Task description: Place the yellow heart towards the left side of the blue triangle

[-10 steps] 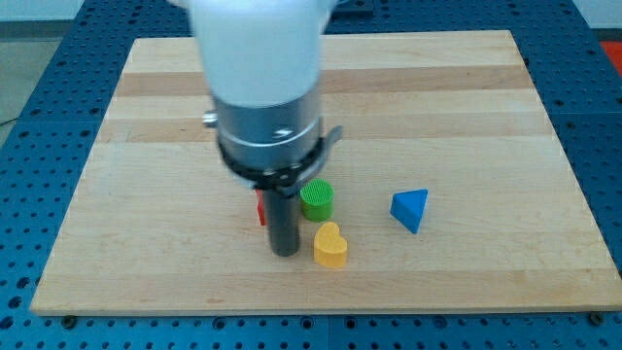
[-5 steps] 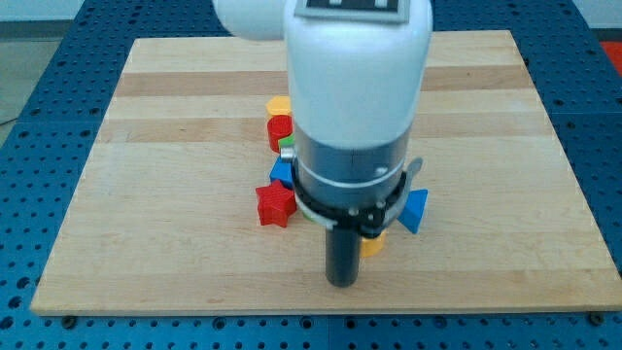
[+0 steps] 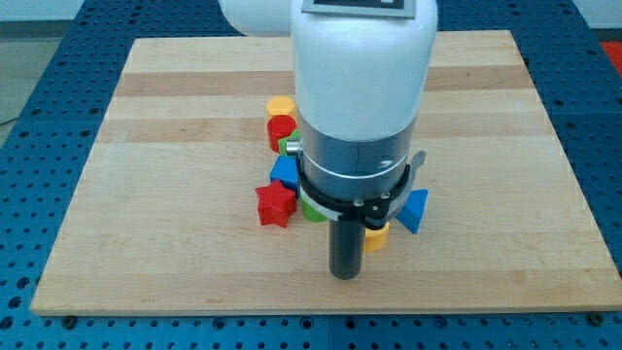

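Observation:
My tip (image 3: 344,275) rests on the board near the view's bottom, just left of and below the yellow heart (image 3: 376,237). Only a small part of the heart shows past the rod; the arm hides the rest. The blue triangle (image 3: 415,209) lies close to the heart's upper right, partly hidden by the arm's body. Whether the heart touches the triangle cannot be told.
A red star (image 3: 275,205) lies left of the rod, with a sliver of a green block (image 3: 311,211) beside it. A blue block (image 3: 285,172), a red block (image 3: 281,129) and a yellow block (image 3: 281,104) line up above. The blue table (image 3: 146,146) edges the view's bottom.
Over the second the arm moved right, from left of the heart to below it. The heart shifted right, closer to the blue triangle. In the last half second little moved.

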Controlling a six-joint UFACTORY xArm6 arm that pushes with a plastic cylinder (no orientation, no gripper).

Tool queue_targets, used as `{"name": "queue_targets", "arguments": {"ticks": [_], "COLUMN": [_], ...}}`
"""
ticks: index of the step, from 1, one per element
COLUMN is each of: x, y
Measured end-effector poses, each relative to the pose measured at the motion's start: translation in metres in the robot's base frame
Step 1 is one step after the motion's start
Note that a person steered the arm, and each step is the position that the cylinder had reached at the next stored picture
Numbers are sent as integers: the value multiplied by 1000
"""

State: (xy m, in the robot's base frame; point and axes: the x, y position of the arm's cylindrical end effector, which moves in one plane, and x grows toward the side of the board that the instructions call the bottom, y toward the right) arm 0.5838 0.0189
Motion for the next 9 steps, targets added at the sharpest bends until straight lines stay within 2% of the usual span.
{"name": "queue_targets", "arguments": {"ticks": [2, 4, 6, 7, 8, 9], "x": [-29, -2, -37, -37, -5, 6], "y": [0, 21, 26, 26, 43, 75]}}
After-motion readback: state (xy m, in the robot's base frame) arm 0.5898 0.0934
